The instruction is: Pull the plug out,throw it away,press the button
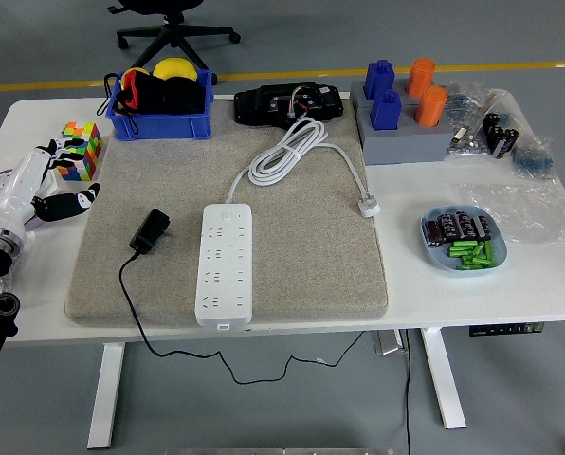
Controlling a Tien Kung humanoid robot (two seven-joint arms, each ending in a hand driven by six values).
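A white power strip [225,265] lies lengthwise on the grey felt mat [311,256], with its white cord coiled [287,152] behind it and its own plug [369,205] resting to the right. A black adapter plug [151,230] lies loose on the mat left of the strip, its thin black cable running down over the table's front edge. My left hand [60,180], white with dark fingertips, hovers at the table's left edge, fingers relaxed and holding nothing, well left of the adapter. My right arm is out of sight.
A colourful cube [79,150] sits just behind my left hand. At the back stand a blue bin [159,121] with items, a black device [287,102] and a grey block [406,142] with blue and orange cylinders. A blue dish [432,251] of small parts is at the right.
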